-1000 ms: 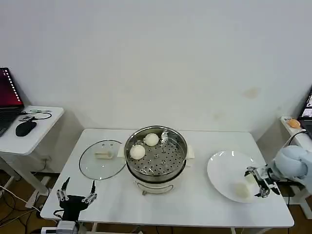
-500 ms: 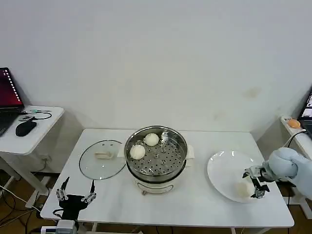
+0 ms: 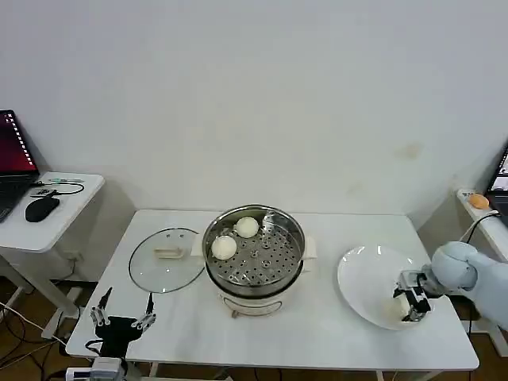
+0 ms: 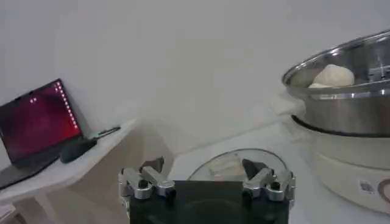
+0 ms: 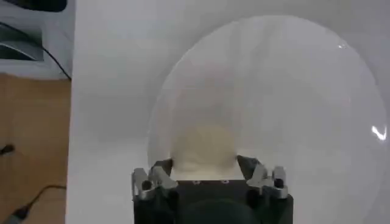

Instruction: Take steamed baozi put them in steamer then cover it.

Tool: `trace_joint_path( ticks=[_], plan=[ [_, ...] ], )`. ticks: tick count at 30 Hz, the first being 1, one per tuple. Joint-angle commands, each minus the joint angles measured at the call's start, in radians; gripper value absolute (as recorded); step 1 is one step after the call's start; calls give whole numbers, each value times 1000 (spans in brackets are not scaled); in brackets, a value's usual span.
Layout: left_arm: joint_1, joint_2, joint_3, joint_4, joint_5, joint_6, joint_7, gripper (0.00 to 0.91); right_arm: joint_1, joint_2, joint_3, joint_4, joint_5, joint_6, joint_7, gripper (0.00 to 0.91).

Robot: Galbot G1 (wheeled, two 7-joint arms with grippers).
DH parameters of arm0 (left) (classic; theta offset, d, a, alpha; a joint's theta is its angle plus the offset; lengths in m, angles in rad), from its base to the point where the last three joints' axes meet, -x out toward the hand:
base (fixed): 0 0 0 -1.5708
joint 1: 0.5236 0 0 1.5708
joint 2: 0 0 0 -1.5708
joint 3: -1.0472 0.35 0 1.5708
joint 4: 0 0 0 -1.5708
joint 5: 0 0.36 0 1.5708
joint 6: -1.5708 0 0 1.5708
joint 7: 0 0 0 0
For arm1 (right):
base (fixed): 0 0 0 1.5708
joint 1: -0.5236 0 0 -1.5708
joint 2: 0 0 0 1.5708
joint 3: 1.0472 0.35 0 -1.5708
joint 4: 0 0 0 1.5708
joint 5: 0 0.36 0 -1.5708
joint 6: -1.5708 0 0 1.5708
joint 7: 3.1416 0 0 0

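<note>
Baozi [image 5: 204, 148] on plate [image 5: 304, 91], right gripper [image 5: 206, 173] spread around it; left gripper [image 4: 204, 176] released

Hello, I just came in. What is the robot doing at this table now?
It is loading buns into the steamer. Two baozi already lie in its basket. The right pincer is down on the white plate, open around another bun but not yet shut on it. The left pincer waits open at the table's near left corner. The glass cover lies on the table left of the steamer.

right claw [image 3: 412, 302] lowered, fingers spread
</note>
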Motion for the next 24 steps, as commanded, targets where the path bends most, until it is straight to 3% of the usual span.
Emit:
trace_joint_path(
  ticks=[1,10,20,24],
  plan=[
    [0,0,1,0,0,0,0,907,-3,6,0,-9,5,-10,-3,524],
    [4,1,-2,-7,0,1,-1,907,29,-2,-8,4,21,-3,-26,504],
    [-2,8,-12,-4,-5,1,-1,907,324,2,-54,11,126,16,-41,504],
    [-3,16,-22,6,-11,-1,-3,907,570,42,-219,5,180,26,-45,504]
  ],
)
